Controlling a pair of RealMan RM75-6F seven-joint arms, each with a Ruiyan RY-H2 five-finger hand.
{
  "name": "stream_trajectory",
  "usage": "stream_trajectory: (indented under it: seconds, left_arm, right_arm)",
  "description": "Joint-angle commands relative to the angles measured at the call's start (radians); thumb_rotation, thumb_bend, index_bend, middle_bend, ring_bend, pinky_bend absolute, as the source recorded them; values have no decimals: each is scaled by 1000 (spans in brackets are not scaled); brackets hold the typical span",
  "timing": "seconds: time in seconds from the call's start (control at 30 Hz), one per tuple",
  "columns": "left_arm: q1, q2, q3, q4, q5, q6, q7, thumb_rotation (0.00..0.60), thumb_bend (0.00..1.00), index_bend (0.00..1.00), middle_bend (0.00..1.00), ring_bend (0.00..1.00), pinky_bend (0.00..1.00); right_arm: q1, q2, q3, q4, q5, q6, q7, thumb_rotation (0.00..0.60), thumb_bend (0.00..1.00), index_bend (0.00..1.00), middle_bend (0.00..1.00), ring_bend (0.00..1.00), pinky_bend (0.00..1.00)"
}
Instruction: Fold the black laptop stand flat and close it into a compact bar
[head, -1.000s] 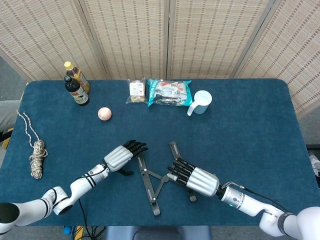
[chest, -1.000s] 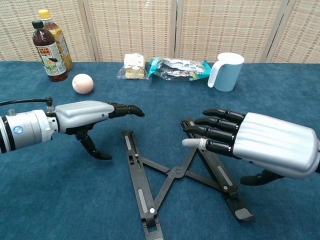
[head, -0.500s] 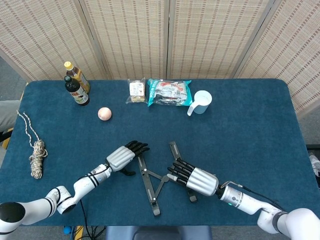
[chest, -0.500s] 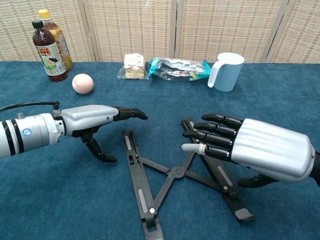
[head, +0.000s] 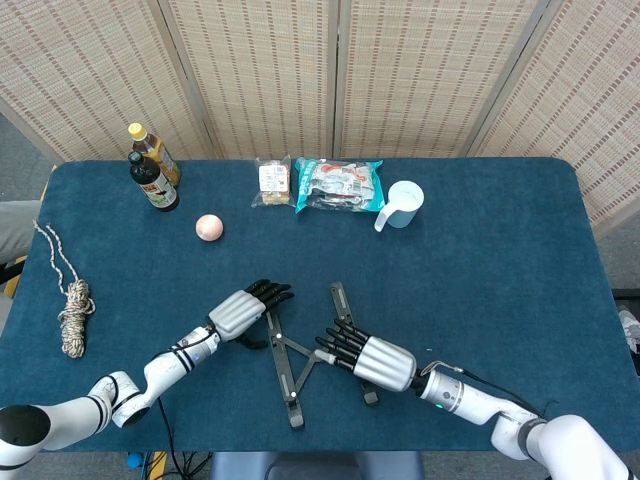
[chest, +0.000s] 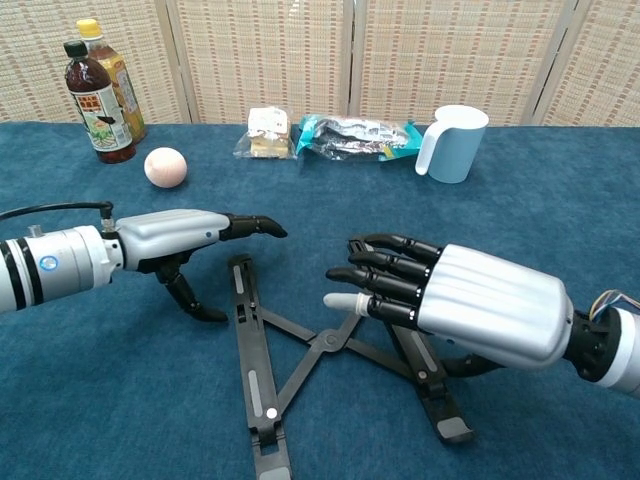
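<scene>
Black laptop stand (head: 293, 355), still splayed in an X, lies near the surface's front edge. Left hand (head: 243, 311) and right hand (head: 362, 355) flank it, fingers spread, holding nothing. Closing well requires pushing both rails inward evenly.

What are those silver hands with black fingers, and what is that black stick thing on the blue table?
Those are a robot's two hands, and a person steers them from afar. One picture looks down from the robot's head, the other looks forward from its chest. The left hand and the right hand hold nothing; their fingers reach out over a black laptop stand, which lies unfolded on the blue table. The robot is meant to fold it into a bar. Farther back sit two bottles, a small ball, snack packets and a pale blue cup. A bundle of rope lies off to the left side.
</scene>
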Motion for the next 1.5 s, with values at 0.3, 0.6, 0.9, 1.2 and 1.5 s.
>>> stream_trajectory:
  seconds: [0.3,0.6,0.9,1.2,1.5]
  left_arm:
    - [3,-7,-2,29,-8,2,-17,600,172,38,0,0,0]
    - [6,-5,-1,34,-9,7,-35,600,172,38,0,0,0]
    - [0,-4,-3,29,-10,2,-45,600,172,38,0,0,0]
    - [-8,-6,-3,25,-10,-7,-67,600,172,38,0,0,0]
    - [-19,-2,-4,12,-4,-9,-78,600,172,38,0,0,0]
  right_arm:
    - [32,-53,10,28,21,17,6,600,0,0,0,0,0]
    - [42,-89,15,55,37,30,-1,600,0,0,0,0,0]
    - [62,-148,35,107,58,52,0,600,0,0,0,0,0]
    - [80,-210,39,165,74,64,11,600,0,0,0,0,0]
    - [97,-258,49,202,95,76,17,600,0,0,0,0,0]
